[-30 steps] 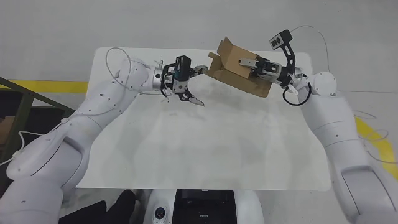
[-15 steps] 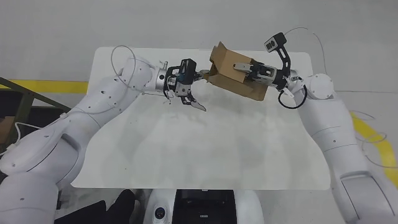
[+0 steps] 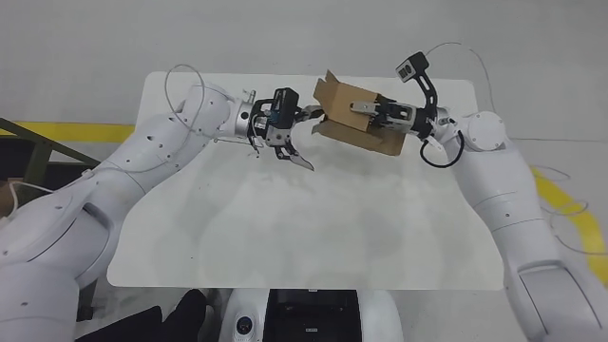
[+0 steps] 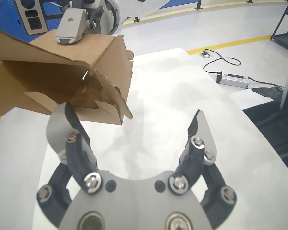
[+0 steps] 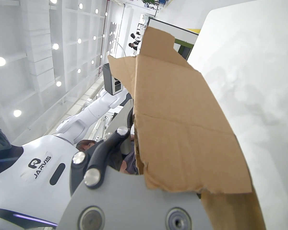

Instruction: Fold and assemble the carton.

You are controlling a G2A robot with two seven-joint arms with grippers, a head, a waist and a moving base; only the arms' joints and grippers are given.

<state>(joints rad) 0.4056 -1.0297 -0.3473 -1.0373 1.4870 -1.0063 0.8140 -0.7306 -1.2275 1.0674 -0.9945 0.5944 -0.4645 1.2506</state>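
Aloft, right jaws pinch carton point(image 3: 340, 101) wall; left jaws spread beside open end.

levelled the carton point(image 3: 353, 119), clamped in the right gripper point(image 3: 366, 109), and carried it toward the left gripper point(image 3: 304, 139), up to one fingertip at the open end.

The white rectangular table with rounded corners point(image 3: 313, 237) stands on the pale grey smooth floor point(image 3: 285, 19). The top of the table is flat and matt, with faint grey cloudy marks on it. A yellow painted line point(image 3: 85, 131) on the floor runs up to one side of the table. Near one corner of the table a flat white power box point(image 4: 232, 80) lies on the floor, and a black cable point(image 4: 226, 60) joins it to a small floor socket point(image 4: 204, 54) a little farther from the table
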